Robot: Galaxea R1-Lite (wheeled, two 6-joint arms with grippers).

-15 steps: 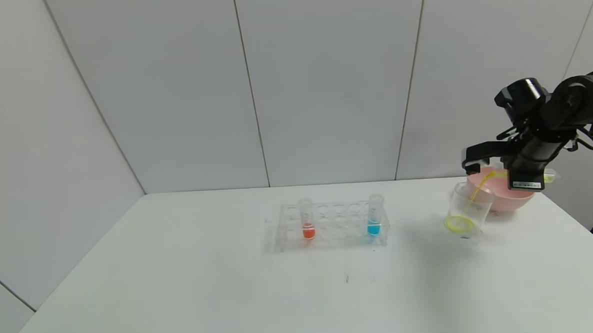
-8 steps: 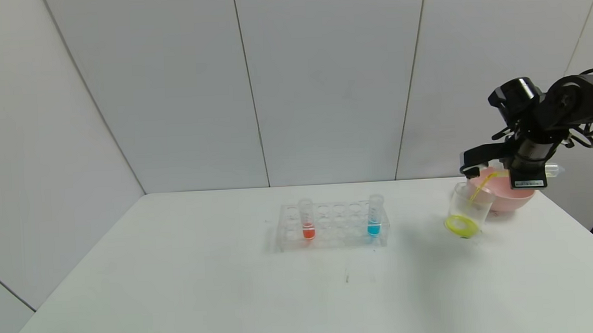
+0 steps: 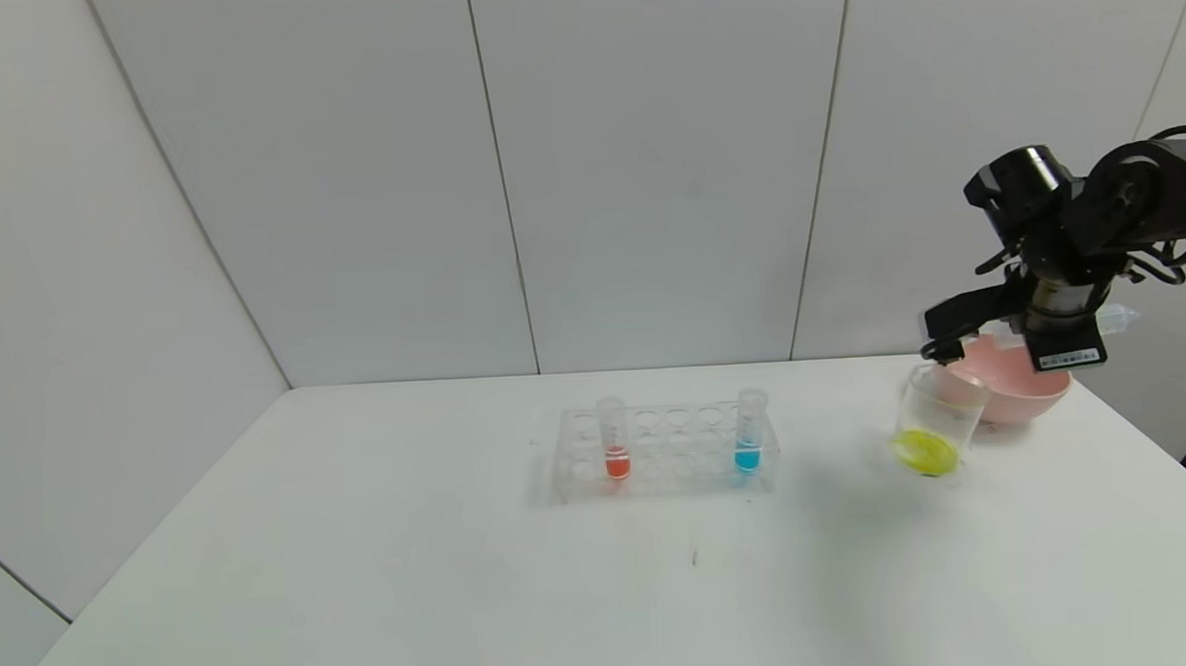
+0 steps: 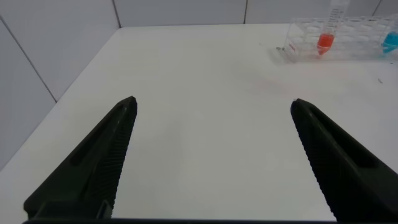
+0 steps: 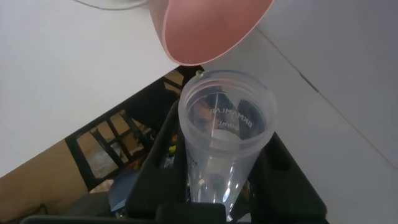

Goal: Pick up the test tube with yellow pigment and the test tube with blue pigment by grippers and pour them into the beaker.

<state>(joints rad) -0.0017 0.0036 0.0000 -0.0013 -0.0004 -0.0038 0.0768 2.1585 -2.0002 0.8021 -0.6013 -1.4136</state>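
Now, counter [image 3: 464, 579]: white, carrying the rack, the beaker and the pink bowl; it is lying under everything.
Right arm: reaching in from the right edge of the head view, above the pink bowl [image 3: 1018, 394].
Right hand [image 3: 964, 337]: hovering over the bowl and the beaker's rim, its fingers pressed together on the test tube with yellow pigment [image 5: 224, 134].
Left hand [image 4: 211, 162]: hanging low over bare counter, off to the left of the rack, its two black fingers standing wide apart with nothing between them.
Tube rack [image 3: 663, 452]: clear plastic, sitting mid-counter, well apart from the beaker.
Beaker [image 3: 935, 420]: standing just in front of the pink bowl, holding yellow liquid at its bottom.
Test tube with yellow pigment: lying tipped, roughly level, its open mouth facing the wrist camera; it is looking clear inside, no yellow showing.
Test tube with blue pigment [image 3: 749, 431]: standing upright at the rack's right end, blue liquid low in it.
Orange-red tube [image 3: 614, 439]: standing upright toward the rack's left end.
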